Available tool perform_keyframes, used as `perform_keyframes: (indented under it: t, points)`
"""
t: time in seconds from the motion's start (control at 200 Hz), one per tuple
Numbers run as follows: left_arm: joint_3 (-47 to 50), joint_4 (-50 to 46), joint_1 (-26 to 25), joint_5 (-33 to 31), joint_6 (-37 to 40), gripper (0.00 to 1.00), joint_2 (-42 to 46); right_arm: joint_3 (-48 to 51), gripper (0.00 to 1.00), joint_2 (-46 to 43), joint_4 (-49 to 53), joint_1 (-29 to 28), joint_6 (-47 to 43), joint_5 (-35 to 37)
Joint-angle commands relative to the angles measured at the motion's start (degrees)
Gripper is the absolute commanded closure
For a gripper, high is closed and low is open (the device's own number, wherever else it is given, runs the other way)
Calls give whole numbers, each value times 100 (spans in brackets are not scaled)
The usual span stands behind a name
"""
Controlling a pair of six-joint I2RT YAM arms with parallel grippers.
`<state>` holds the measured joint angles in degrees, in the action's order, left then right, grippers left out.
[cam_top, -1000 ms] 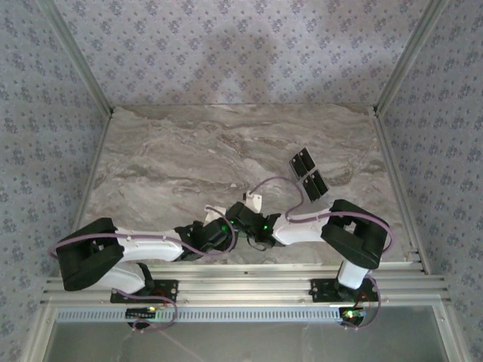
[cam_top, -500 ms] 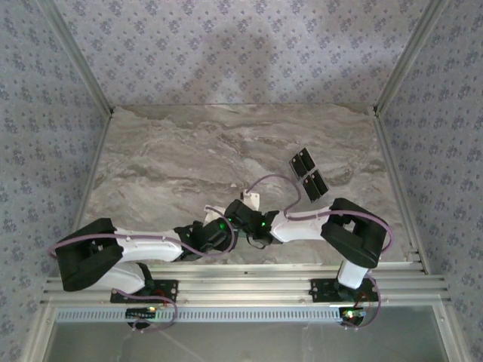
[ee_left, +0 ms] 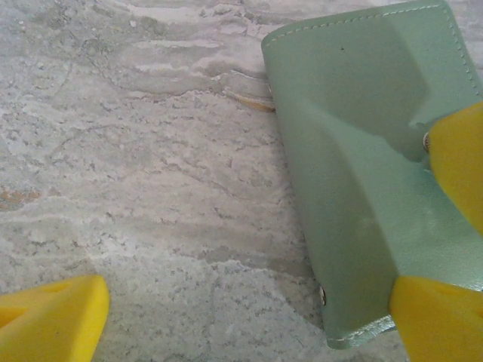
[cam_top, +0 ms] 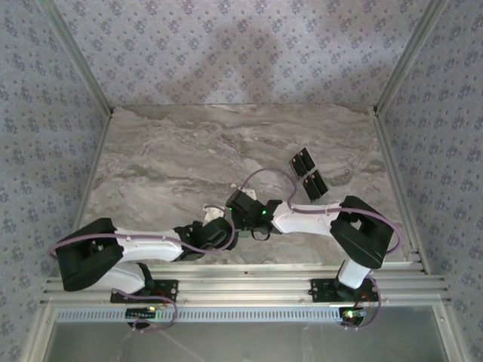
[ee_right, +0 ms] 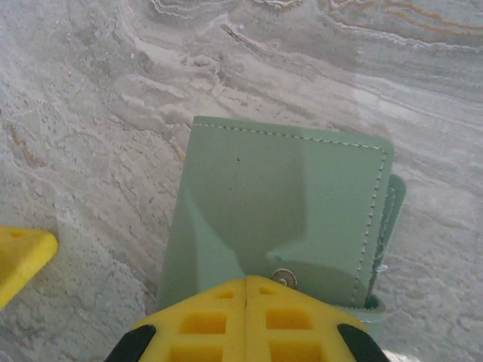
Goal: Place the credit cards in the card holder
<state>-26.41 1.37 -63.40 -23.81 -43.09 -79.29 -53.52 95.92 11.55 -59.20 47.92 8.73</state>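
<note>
Right pincer (ee_right: 245,292): yellow fingertips clenched flat together with nothing visibly between them. The tips sit at the 6 o'clock edge of the card holder (ee_right: 283,204), just beside a metal snap stud (ee_right: 284,279).

Left pincer (ee_left: 245,317): released, spread wide. One yellow fingertip (ee_left: 49,317) is over bare table at 7 o'clock. The other, at 4 o'clock, overlaps the holder's edge; contact there cannot be told.

Counts:
- Card holder: one, a pale sage-green rectangular stitched pouch.
- Credit cards: two flat black rectangular patches (cam_top: 302,161) and (cam_top: 315,185) in the overhead view. How many cards each patch contains cannot be told.

Position: the holder lies on the grey marble-patterned table (cam_top: 173,158), where both pincers meet, at 6 o'clock of the table centre and near the front edge. The cards lie well apart from it, at 2 o'clock of the pincers.

Orientation: in the left wrist view the holder's long axis runs roughly 11 to 5 o'clock. In the right wrist view a small tab juts out from its 3 o'clock side.
</note>
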Motion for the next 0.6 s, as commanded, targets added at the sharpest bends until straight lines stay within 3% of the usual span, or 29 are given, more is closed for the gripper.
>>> perform_keyframes:
  t: [0.0, 0.595]
  points:
    - [220, -93, 91, 477, -310, 3, -332, -54, 100, -173, 506, 1, -230, -261]
    - [268, -8, 90, 504, -332, 3, -392, -154, 100, -223, 319, 246, -287, -96]
